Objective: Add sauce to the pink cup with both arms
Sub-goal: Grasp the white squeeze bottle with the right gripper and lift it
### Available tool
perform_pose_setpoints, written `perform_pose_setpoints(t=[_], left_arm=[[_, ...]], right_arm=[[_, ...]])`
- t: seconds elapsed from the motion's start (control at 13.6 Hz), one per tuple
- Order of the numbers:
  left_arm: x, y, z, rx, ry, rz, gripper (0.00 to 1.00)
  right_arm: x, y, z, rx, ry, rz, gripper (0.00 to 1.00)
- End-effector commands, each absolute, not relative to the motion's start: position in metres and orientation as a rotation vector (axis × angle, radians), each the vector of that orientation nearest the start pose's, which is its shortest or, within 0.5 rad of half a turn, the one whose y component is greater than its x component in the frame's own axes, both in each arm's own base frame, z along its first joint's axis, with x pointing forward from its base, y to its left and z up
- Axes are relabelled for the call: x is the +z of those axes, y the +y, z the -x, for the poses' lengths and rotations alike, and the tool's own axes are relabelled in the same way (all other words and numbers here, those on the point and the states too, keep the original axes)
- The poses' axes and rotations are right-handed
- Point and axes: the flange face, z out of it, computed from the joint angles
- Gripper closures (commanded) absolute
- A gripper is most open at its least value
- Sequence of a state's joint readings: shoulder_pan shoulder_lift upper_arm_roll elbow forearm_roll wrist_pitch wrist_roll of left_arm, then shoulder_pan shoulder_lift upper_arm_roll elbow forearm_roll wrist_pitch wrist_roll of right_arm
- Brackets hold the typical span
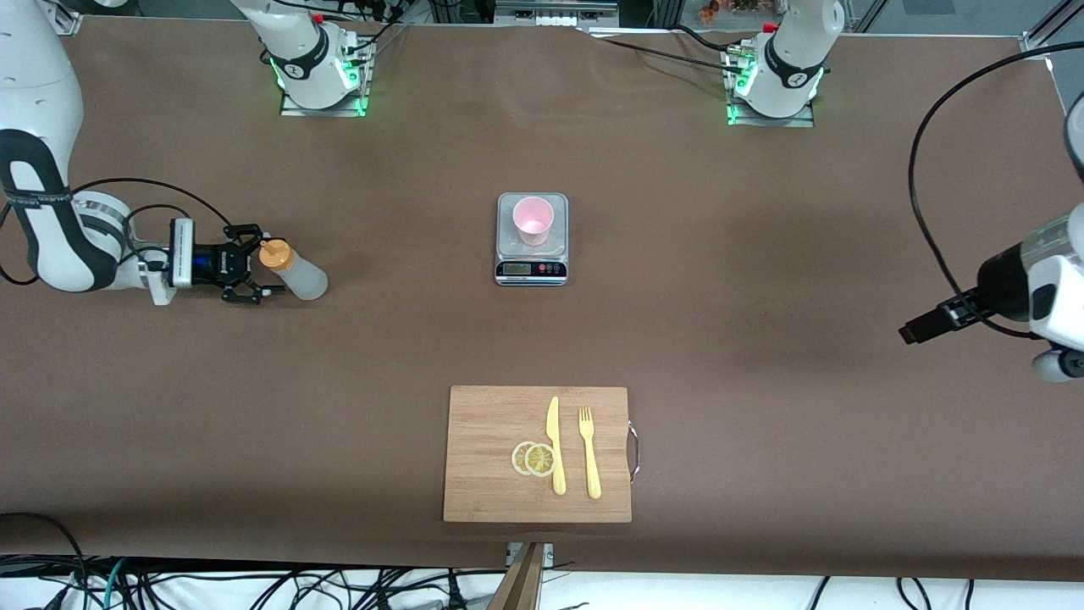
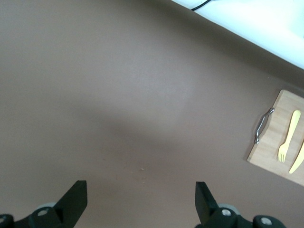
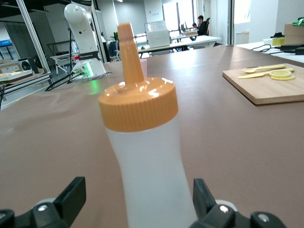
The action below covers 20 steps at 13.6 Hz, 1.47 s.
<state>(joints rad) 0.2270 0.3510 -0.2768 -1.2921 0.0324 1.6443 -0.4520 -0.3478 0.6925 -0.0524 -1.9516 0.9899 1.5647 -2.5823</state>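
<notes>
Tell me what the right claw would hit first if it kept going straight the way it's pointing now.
The sauce bottle. The right claw is open, level with the table, and the bottle stands directly ahead between its fingers, so it would probably meet the bottle's body almost immediately.

1. The right gripper (image 1: 254,275), fingers spread, flanks the sauce (image 1: 295,271) near the right arm's end.
2. The pink cup (image 1: 533,219) stands on a scale (image 1: 531,269).
3. The left arm waits.
</notes>
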Motion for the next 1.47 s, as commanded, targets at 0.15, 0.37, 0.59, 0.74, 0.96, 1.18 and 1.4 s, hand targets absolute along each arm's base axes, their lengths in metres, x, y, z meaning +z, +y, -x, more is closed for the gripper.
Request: perform_pose_setpoints(t=[0.15,0.37,0.59,0.74,0.96,1.18,1.4], left_arm=[[0.578,0.039,-0.604,0.019,-0.45,3.169,0.0],[0.593,0.061,-0.574,0.081,-0.321,3.18,0.0],[0.61,0.069,-0.558,0.108,-0.275,3.188,0.0],[0.612,0.067,-0.555,0.106,-0.27,3.187,0.0],[0.614,0.066,-0.554,0.103,-0.27,3.189,0.0],[0.613,0.066,-0.554,0.109,-0.282,3.188,0.0],[0.61,0.058,-0.553,0.144,-0.259,3.18,0.0]], right_arm=[[0.119,-0.089,-0.515,-0.908,-1.402,1.364,0.0],[0.119,-0.074,-0.518,-0.889,-1.395,1.355,0.43],[0.12,-0.065,-0.523,-0.88,-1.416,1.336,0.9],[0.127,-0.065,-0.531,-0.89,-1.446,1.328,1.0],[0.158,-0.066,-0.565,-0.906,-1.551,1.309,1.0],[0.218,-0.063,-0.6,-0.726,-1.57,1.463,1.0],[0.299,-0.023,-0.631,-0.468,-1.718,1.587,1.0]])
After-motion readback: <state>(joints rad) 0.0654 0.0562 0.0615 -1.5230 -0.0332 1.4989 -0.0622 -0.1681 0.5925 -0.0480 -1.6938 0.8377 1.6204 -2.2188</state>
